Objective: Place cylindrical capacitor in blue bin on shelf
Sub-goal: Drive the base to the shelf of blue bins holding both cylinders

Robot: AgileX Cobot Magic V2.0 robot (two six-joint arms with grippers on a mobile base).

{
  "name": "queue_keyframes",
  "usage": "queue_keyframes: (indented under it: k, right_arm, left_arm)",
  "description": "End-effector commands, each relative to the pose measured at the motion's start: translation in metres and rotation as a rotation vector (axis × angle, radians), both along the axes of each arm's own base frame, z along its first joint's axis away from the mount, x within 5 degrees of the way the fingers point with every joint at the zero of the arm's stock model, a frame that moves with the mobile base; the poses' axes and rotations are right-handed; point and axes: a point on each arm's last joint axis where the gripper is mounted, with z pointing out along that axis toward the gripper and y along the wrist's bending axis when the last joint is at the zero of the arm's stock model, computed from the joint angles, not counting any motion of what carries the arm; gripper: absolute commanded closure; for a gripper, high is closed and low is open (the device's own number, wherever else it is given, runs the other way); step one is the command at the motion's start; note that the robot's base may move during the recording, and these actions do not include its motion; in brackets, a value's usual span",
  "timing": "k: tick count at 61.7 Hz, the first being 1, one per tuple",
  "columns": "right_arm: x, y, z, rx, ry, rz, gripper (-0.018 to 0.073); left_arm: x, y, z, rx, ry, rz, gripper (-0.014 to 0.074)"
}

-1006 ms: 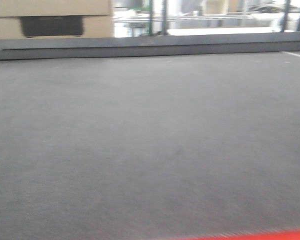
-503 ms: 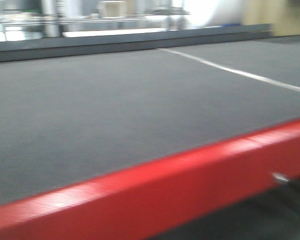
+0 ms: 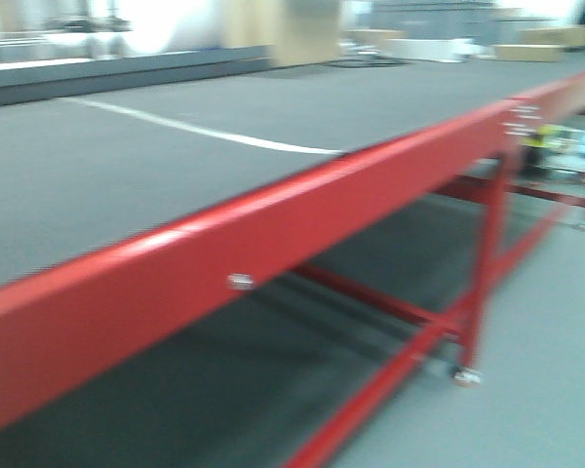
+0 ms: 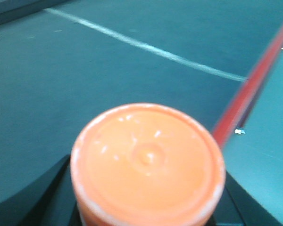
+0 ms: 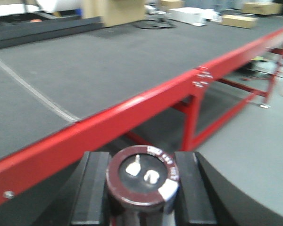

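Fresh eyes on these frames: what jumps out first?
The red-framed table cuts diagonally across the blurred front view, its dark grey top crossed by a white line. In the left wrist view an orange round-topped cylinder fills the lower middle, held in the left gripper. In the right wrist view the cylindrical capacitor sits clamped in the right gripper.

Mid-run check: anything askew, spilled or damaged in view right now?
Nothing stands out. The cylindrical capacitor sits upright in the right claw, with no visible damage. The left claw grips an orange-topped cylinder, also upright. The red-framed table shows no spill, though the front view is blurred.
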Motion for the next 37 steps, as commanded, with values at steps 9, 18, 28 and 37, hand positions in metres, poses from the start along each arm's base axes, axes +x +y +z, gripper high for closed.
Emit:
queue_keyframes:
  k: [9,18,28,37]
  right_arm:
    - [-0.0022,-0.0005,0.0053,0.0,-0.041,-0.003,0.0687]
    - [-0.0022,-0.0005,0.0053,0.0,-0.041,-0.003,0.0687]
    - [-0.0022,-0.0005,0.0053,0.0,-0.041,-0.003,0.0687]
    - [-0.0022,-0.0005,0.0053,0.0,-0.041,-0.003,0.0687]
  left_arm:
    - [-0.0014,-0.0006,0.0045,-0.011,-0.034,-0.007,0.0707]
    - [-0.0014,-0.0006,0.0045,-0.011,-0.034,-0.007,0.0707]
    - [-0.0014,-0.0006,0.0045,-0.011,-0.034,-0.007,0.0707]
    - [-0.0014,-0.0006,0.0045,-0.011,-0.034,-0.007,0.0707]
